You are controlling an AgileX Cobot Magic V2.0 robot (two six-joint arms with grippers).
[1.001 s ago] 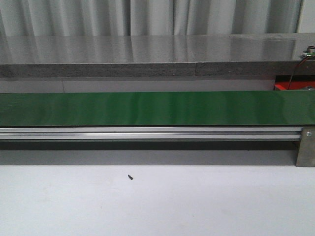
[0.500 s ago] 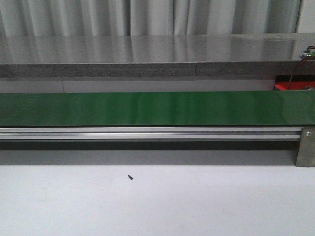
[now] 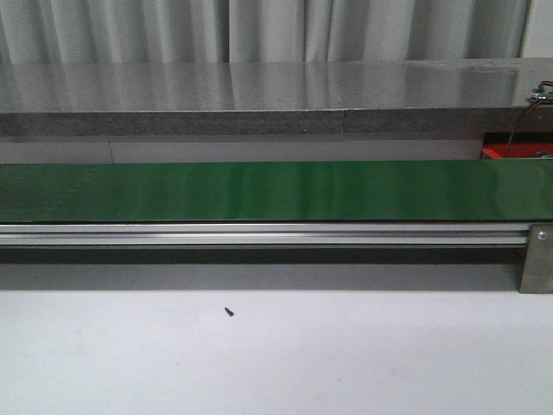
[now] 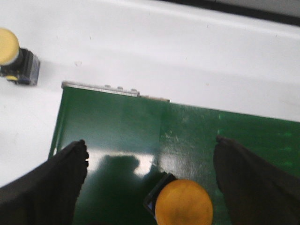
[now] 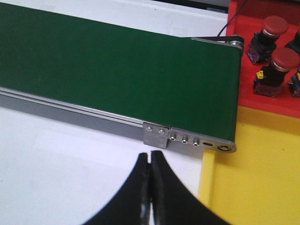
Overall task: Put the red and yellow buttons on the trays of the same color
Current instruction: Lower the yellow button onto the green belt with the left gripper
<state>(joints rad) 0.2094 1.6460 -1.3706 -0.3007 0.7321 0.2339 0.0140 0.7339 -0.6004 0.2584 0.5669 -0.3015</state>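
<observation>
In the left wrist view my left gripper [image 4: 151, 141] is open over the end of the green conveyor belt [image 4: 117, 122]. A yellow-orange button [image 4: 183, 204] on a dark base sits on the belt between the fingers, nearer one of them and not gripped. A second yellow button [image 4: 14, 54] lies on the white table off the belt's end. In the right wrist view my right gripper [image 5: 150, 153] is shut and empty above the white table, beside the belt's other end. The red tray [image 5: 248, 101] holds red buttons [image 5: 282, 60]. The yellow tray [image 5: 253, 178] lies next to it.
The front view shows only the long green belt [image 3: 276, 190] on its aluminium rail [image 3: 259, 233], a grey ledge behind, a small dark speck [image 3: 229, 311] on the white table, and a corner of the red tray [image 3: 497, 152]. Neither arm shows there.
</observation>
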